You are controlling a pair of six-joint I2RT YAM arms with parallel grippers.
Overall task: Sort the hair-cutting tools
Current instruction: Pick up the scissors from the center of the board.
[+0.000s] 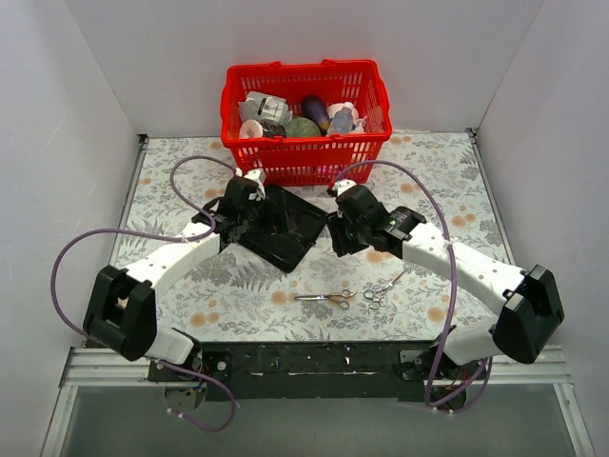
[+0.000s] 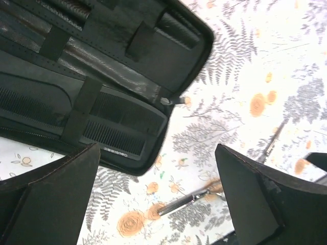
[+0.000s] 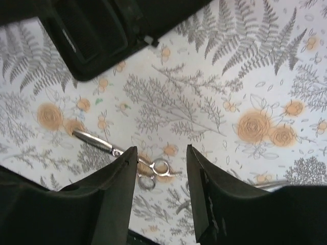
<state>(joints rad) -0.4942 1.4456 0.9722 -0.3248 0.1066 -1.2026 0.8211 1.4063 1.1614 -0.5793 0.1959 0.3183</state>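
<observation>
Two silver scissors lie on the floral table: one (image 1: 325, 298) near the front centre, the other (image 1: 385, 286) just right of it. The first also shows in the left wrist view (image 2: 189, 201) and the right wrist view (image 3: 104, 144). A black comb (image 2: 112, 130) sits strapped inside the open black case (image 1: 290, 233). My left gripper (image 1: 249, 211) hovers over the case's left part, open and empty (image 2: 158, 148). My right gripper (image 1: 341, 233) hovers at the case's right corner, open and empty (image 3: 161, 149), above the first scissors' rings.
A red plastic basket (image 1: 306, 169) with bottles and packets stands at the back, close behind the case. White walls close in the left, right and back. Purple cables loop from both arms.
</observation>
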